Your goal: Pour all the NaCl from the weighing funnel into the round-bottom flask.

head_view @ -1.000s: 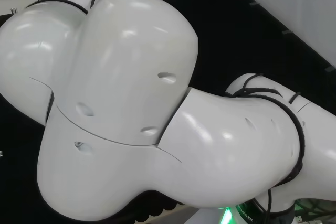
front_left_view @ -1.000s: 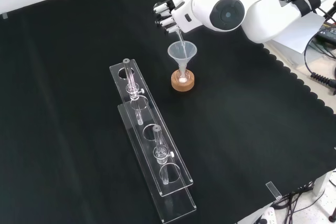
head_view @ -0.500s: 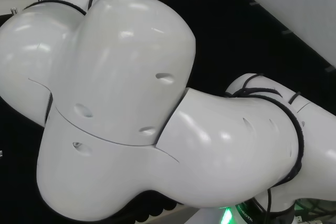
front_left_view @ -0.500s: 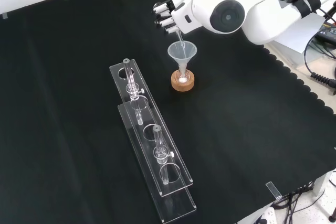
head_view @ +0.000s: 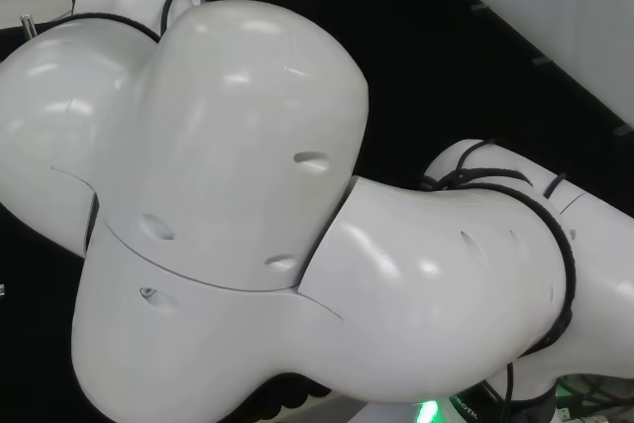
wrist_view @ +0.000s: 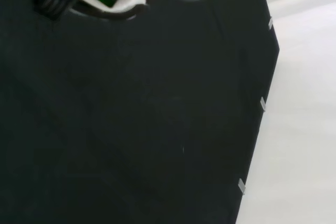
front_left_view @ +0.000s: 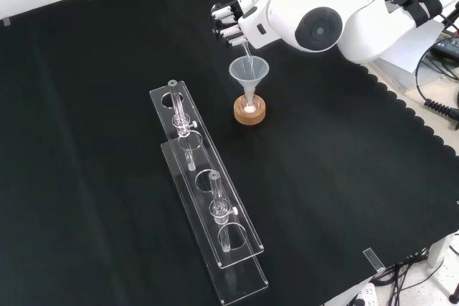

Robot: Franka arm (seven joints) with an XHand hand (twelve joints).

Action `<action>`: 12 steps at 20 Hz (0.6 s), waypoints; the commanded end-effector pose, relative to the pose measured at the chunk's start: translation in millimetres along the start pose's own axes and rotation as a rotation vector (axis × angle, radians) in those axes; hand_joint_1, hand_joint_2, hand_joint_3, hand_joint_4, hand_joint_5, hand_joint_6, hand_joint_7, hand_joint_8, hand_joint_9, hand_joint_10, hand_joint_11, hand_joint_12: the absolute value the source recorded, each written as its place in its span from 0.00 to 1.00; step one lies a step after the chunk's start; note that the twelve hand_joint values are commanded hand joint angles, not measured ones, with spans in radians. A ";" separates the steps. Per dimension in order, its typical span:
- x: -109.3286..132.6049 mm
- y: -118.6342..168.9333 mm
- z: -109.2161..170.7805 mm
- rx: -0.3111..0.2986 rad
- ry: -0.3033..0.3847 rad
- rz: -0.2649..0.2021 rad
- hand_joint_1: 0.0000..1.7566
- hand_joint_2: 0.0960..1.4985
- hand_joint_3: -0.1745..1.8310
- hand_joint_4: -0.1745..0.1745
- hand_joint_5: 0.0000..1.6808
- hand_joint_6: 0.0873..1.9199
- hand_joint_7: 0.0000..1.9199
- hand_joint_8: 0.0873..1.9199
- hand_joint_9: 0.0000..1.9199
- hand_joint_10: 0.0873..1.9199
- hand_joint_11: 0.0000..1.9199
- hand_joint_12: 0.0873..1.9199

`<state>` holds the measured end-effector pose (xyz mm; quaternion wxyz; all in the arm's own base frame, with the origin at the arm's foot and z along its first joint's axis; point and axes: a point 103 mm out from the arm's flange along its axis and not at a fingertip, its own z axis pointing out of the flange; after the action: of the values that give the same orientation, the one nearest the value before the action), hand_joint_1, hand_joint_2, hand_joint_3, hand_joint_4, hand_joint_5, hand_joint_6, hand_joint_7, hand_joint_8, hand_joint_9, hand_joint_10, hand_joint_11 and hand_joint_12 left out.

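The surface (front_left_view: 86,141) is a wide spread of black cloth, its scalloped hem running down the right side of the front view, with a white curtain past its far edge and cables and sockets showing beyond the near right corner. In the head view the arm's white links (head_view: 238,205) bulk large over the cloth, a black cable strapped round the lower one. In the front view the arm (front_left_view: 337,16) reaches in over the far right part of the surface, a round grey cap on its nearest link. A long clear rack (front_left_view: 208,198) lies slantwise across the middle, running toward the near edge, with a couple of slim glass pieces standing in its holes. Just toward the far right of the rack's far end stands a cork ring (front_left_view: 249,111), and on it the round-bottom flask (front_left_view: 249,105), barely visible, a white speck showing at its bottom. A clear funnel (front_left_view: 249,73) sits upright in the flask's neck. The hand (front_left_view: 237,21) hangs just above it, fingers curled round the weighing funnel (front_left_view: 244,49), whose thin clear stem slants down into the funnel's mouth. Against a second ago, the grey-capped link has swung a little to the right in the front view; the hand, the funnel and the flask sit where they were.
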<state>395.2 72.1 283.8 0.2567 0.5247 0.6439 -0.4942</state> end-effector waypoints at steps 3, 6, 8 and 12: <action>-0.3 -0.4 -3.1 0.014 -0.026 0.005 0.61 0.39 0.52 1.00 0.65 0.55 0.36 0.30 0.54 0.16 0.40 0.57; 0.0 -0.8 -6.1 0.017 -0.033 0.008 0.61 0.39 0.52 1.00 0.65 0.55 0.36 0.30 0.54 0.16 0.40 0.57; 0.2 -0.2 -4.4 0.011 -0.026 0.005 0.61 0.39 0.52 1.00 0.65 0.55 0.36 0.30 0.54 0.16 0.40 0.57; 0.9 0.9 -5.1 0.010 -0.036 0.005 0.61 0.39 0.52 1.00 0.65 0.55 0.36 0.30 0.54 0.16 0.40 0.57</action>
<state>396.4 76.4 285.2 0.2645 0.5202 0.6361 -0.5048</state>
